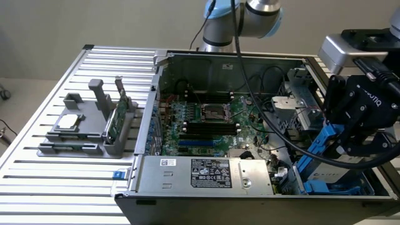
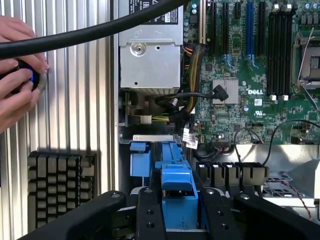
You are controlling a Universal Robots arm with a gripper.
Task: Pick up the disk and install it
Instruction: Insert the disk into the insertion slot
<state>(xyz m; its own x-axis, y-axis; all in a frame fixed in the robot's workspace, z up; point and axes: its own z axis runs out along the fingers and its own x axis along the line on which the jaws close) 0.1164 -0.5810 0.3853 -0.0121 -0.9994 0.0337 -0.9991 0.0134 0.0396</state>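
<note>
Disk [image 1: 320,149], one, blue-railed, hung tilted at the exterior view's lower right, at a corner of the one open computer case [image 1: 206,206], pinched between the gripper's [image 1: 347,146] two fingers [image 2: 150,215]. One green card [image 1: 115,117] and one chip [image 1: 67,122] sat at middle left.

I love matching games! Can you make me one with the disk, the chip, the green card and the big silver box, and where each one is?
Things:
1 disk
2 chip
3 card
4 silver box

Places:
A lying flat on the grey holder
B inside the case, label on top
C held in the pincer
D standing up in the grey holder

Pairs: 1-C, 2-A, 3-D, 4-B
</note>
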